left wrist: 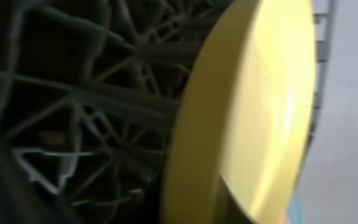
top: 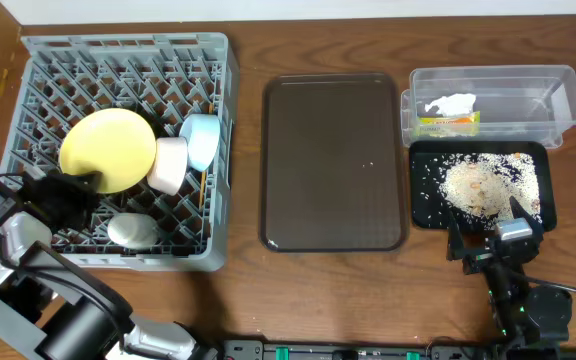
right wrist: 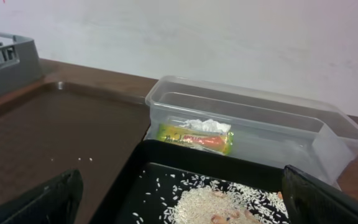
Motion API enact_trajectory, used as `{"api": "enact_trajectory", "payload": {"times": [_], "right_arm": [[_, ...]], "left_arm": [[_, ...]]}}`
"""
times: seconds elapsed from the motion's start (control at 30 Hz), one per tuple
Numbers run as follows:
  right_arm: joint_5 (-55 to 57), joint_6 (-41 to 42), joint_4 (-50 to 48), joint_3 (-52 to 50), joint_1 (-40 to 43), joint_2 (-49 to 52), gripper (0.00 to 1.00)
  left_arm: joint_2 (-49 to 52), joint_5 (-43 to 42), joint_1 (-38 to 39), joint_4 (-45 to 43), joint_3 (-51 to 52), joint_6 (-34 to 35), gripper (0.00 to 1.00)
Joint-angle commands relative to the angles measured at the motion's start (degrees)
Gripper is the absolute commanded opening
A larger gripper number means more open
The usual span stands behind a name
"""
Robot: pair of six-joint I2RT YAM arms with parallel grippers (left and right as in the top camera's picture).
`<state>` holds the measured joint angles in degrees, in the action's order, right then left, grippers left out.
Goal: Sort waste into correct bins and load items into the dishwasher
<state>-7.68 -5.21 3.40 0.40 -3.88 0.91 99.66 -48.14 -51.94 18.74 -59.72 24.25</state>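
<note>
The yellow plate [top: 108,148] leans in the grey dish rack [top: 28,60], and my left gripper [top: 80,184] is shut on its lower left rim. The left wrist view shows the plate's edge [left wrist: 260,106] close up against the rack lattice [left wrist: 92,99]. A small white cup [top: 168,165], a light blue bowl [top: 201,140], a white bowl [top: 133,232] and a chopstick [top: 202,188] are in the rack. The tissue [top: 450,104] and wrapper [top: 448,124] lie in the clear tub [top: 558,100]. Rice scraps [top: 478,185] fill the black tray [top: 420,152]. My right gripper [top: 488,238] is open and empty over the tray's near edge [right wrist: 185,205].
The dark brown serving tray [top: 333,160] lies between the rack and the bins, with a few rice grains on it [right wrist: 82,160]. The tub [right wrist: 260,118] stands right behind the black tray [right wrist: 135,174]. A wall rises behind the table.
</note>
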Motion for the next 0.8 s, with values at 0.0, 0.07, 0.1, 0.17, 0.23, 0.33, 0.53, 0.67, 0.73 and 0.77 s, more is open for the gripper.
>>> {"api": "enact_trajectory", "payload": {"times": [0.0, 0.07, 0.1, 0.17, 0.23, 0.33, 0.53, 0.67, 0.73, 0.77], "right_arm": [[0.2, 0.4, 0.2, -0.1, 0.7, -0.2, 0.99], [0.2, 0.4, 0.2, -0.1, 0.7, -0.2, 0.99], [0.2, 0.4, 0.2, -0.1, 0.7, -0.2, 0.99], [0.2, 0.4, 0.2, -0.1, 0.7, -0.2, 0.99], [0.2, 0.4, 0.2, -0.1, 0.7, -0.2, 0.99], [0.2, 0.4, 0.2, -0.1, 0.7, -0.2, 0.99], [0.2, 0.4, 0.2, -0.1, 0.7, -0.2, 0.99], [0.2, 0.4, 0.2, -0.1, 0.7, -0.2, 0.99], [0.2, 0.4, 0.2, -0.1, 0.7, -0.2, 0.99], [0.2, 0.4, 0.2, -0.1, 0.7, -0.2, 0.99]], "left_arm": [[0.7, 3.7, 0.9, 1.3, 0.6, -1.7, 0.08], [-1.0, 3.8, 0.8, 1.3, 0.6, -1.7, 0.08], [-2.1, 3.8, 0.8, 1.3, 0.6, -1.7, 0.08], [-4.7, 4.3, 0.8, 1.2, 0.6, -1.7, 0.08], [-7.9, 6.4, 0.9, 1.3, 0.6, -1.7, 0.08], [-14.1, 11.9, 0.9, 1.3, 0.6, -2.6, 0.08], [-26.0, 28.8, 1.7, 2.5, 0.6, -9.5, 0.08], [-29.4, 35.1, 5.6, 2.8, 0.6, -19.5, 0.07], [-29.5, 39.5, 8.7, 3.0, 0.6, -24.9, 0.07], [-29.5, 41.3, 9.9, 3.0, 0.6, -27.3, 0.08]]}}
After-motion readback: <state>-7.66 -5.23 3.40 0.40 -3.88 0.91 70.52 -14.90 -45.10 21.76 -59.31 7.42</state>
